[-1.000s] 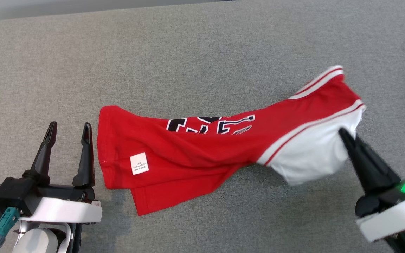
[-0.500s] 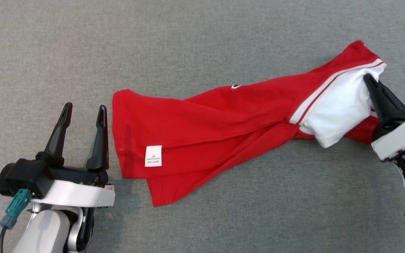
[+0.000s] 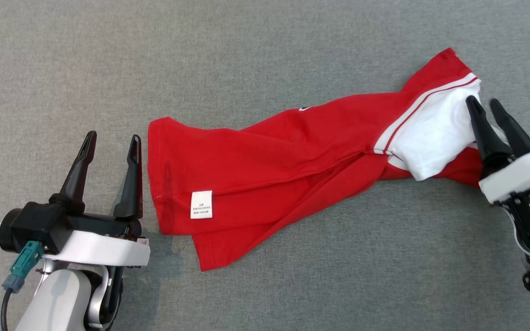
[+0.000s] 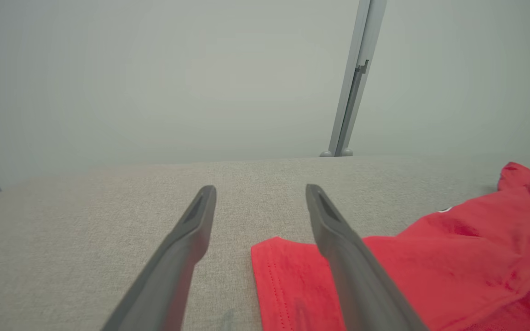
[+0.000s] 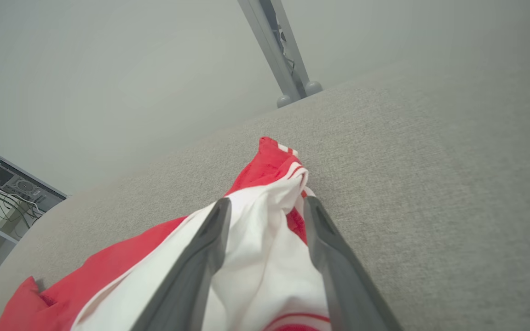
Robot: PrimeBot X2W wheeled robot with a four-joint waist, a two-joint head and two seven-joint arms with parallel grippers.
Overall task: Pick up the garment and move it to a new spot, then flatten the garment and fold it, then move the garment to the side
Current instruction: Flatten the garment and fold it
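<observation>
two claws bracket one red shirt (image 3: pixel 269 156), which lies crumpled in a long band on the grey bench (image 3: pixel 246 55), its long axis running from the hem just beside the left claw (image 3: pixel 113 135) across to the white-trimmed end at the right claw (image 3: pixel 482 101). the left claw stands wide and empty, and the right claw is parted too, a white fold lying loose between its fingers rather than pinched, so each arm looks nearest its own end for spreading. the bench top is flat, felt-like cloth, with a pale wall (image 4: pixel 154 69) and a grey post (image 4: pixel 354 78) beyond.
</observation>
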